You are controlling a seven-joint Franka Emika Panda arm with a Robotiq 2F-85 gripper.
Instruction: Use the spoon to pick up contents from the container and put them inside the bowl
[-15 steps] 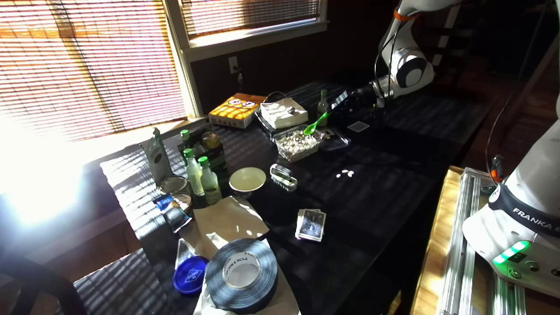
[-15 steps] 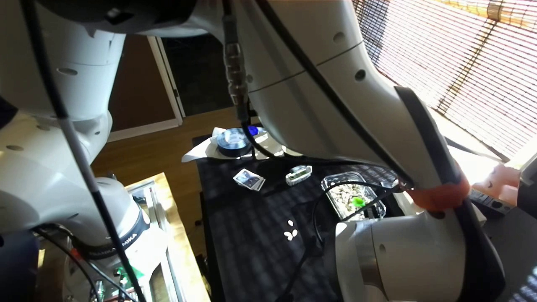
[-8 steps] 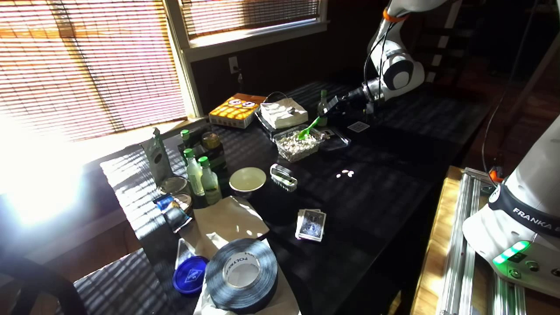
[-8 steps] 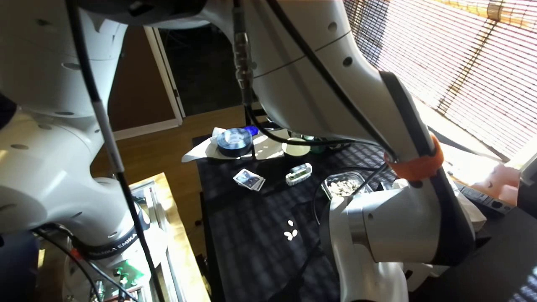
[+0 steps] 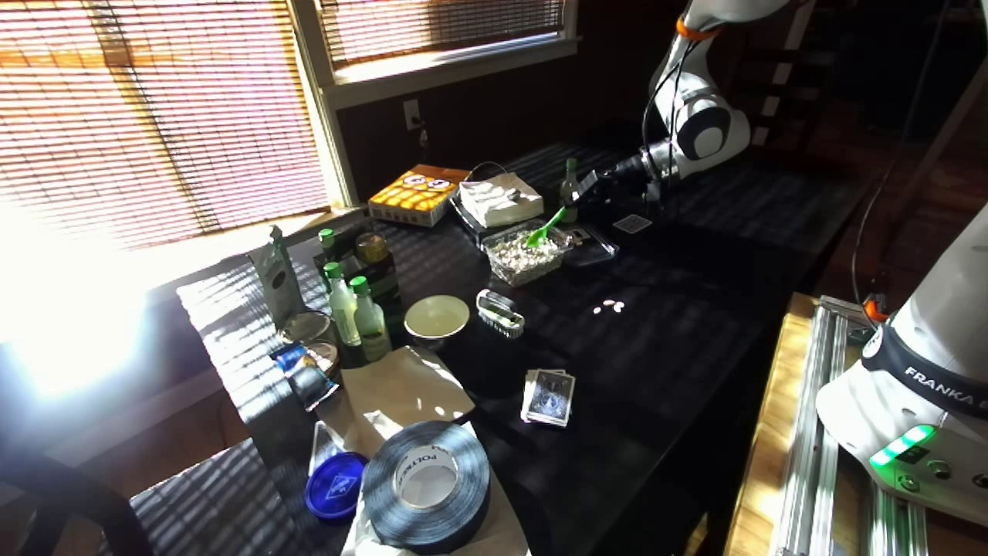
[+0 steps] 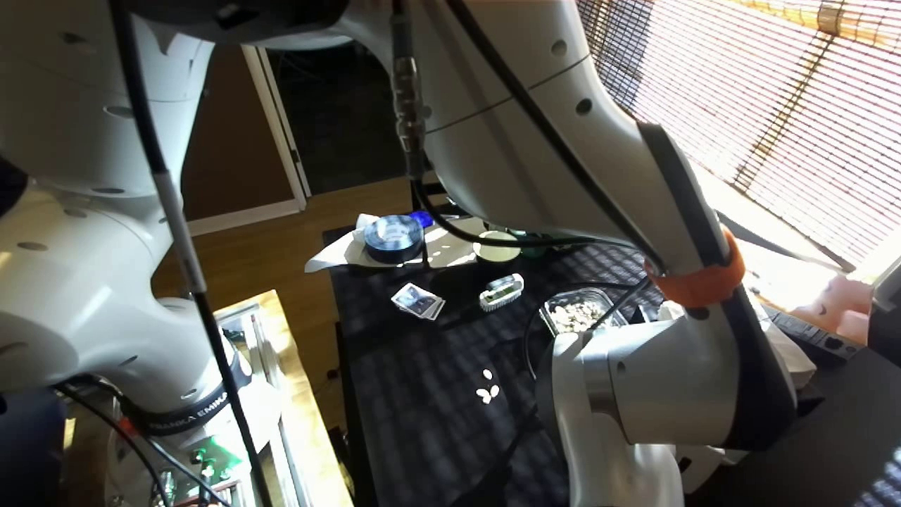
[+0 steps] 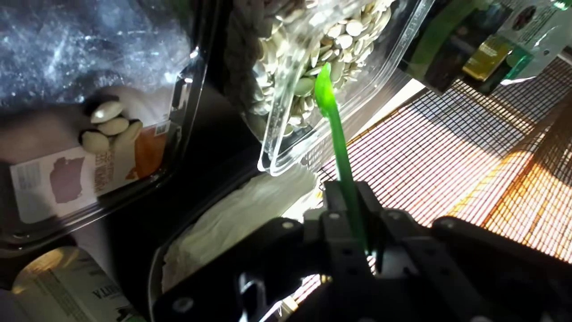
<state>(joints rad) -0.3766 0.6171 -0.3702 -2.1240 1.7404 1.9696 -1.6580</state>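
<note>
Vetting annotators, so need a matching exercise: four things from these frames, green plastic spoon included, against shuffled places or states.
1. green plastic spoon
2. clear rectangular plastic tub
3. round pale yellow-green bowl
4. stack of rectangular playing cards

A. beside green-capped bottles
B. blue-backed, face down
C. gripped by black end effector
D. holding pale seeds

Pairs: 1-C, 2-D, 3-A, 4-B

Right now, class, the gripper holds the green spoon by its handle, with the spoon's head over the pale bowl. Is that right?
Not quite: an exterior view shows the head of the green spoon over or in the clear container of seeds, not over the pale bowl. The gripper does hold the spoon by its handle.
</note>
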